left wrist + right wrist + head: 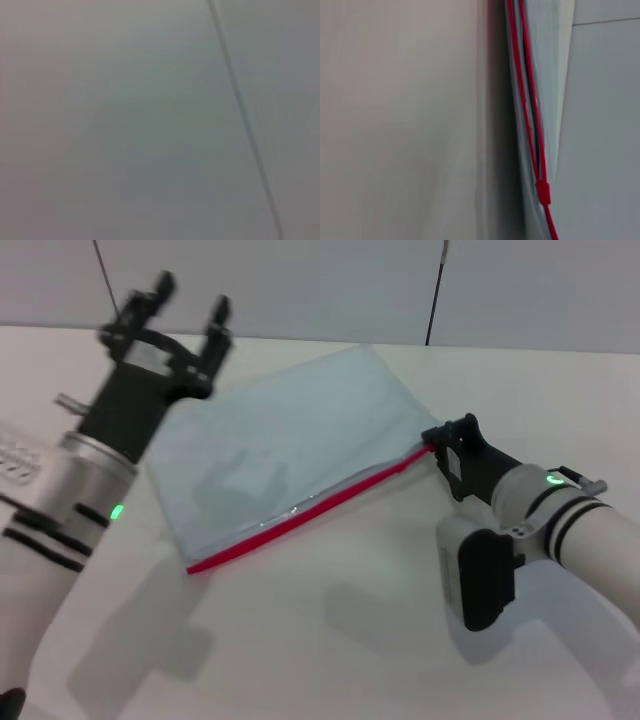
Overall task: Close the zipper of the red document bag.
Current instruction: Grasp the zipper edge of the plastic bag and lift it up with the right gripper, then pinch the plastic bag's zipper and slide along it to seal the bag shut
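The document bag [280, 450] lies flat on the white table, pale blue-grey, with the zipper [310, 512] running along its near edge. My right gripper [445, 445] sits at the zipper's right end, touching or almost touching it. In the right wrist view the zipper [525, 100] shows as two red strips with a dark gap between them, joining at a red slider [542, 192]. Raised above the bag's far left corner, my left gripper [187, 302] is open and holds nothing. The left wrist view shows none of the task's things.
A white camera housing on my left wrist shows at the head view's left edge. Behind the table stands a grey wall with dark seams running down it; one seam [245, 125] crosses the left wrist view. Bare table [330, 640] stretches in front of the bag.
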You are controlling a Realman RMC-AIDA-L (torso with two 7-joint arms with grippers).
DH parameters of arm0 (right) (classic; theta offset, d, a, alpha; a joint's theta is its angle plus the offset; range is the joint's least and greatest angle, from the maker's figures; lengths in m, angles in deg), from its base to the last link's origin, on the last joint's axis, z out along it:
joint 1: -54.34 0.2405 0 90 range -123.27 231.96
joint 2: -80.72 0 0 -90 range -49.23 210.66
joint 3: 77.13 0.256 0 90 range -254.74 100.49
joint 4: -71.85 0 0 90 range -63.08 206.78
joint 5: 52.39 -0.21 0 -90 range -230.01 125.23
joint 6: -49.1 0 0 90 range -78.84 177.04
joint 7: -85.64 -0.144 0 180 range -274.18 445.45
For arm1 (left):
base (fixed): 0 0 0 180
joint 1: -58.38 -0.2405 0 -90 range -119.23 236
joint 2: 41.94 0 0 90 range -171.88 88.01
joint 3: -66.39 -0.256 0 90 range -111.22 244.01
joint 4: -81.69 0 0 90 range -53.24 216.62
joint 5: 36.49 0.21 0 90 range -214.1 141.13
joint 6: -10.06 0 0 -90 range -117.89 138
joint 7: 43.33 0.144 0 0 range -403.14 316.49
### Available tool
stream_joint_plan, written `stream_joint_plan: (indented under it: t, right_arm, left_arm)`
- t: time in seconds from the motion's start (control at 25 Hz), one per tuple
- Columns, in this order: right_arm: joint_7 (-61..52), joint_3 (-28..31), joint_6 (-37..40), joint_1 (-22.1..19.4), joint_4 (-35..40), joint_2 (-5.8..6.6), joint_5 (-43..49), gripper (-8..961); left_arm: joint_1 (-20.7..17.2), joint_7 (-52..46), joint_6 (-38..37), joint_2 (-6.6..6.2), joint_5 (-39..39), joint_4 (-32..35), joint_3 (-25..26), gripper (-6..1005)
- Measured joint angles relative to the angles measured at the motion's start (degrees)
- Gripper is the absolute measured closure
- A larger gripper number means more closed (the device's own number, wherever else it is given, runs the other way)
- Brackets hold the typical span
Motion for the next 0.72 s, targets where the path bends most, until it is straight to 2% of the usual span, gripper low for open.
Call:
stream_joint_plan:
  t: [0.36, 0.4, 0.72]
  right_arm:
    - [-0.1, 2.3, -0.2, 0.3, -2.6, 0.11, 0.0, 918]
    - [-0.1, 2.3, -0.2, 0.3, -2.7, 0.12, 0.0, 919]
    - [-0.2, 3.4, -0.1, 1.0, -4.4, 0.12, 0.0, 928]
  left_arm:
    - [3.3, 6.6, 12.7, 0.29, 7.8, -0.9, 0.0, 399]
    - [4.0, 10.0, 16.6, 0.36, 8.4, -2.2, 0.0, 399]
    - [5.4, 22.8, 25.6, 0.41, 9.1, -7.3, -0.1, 399]
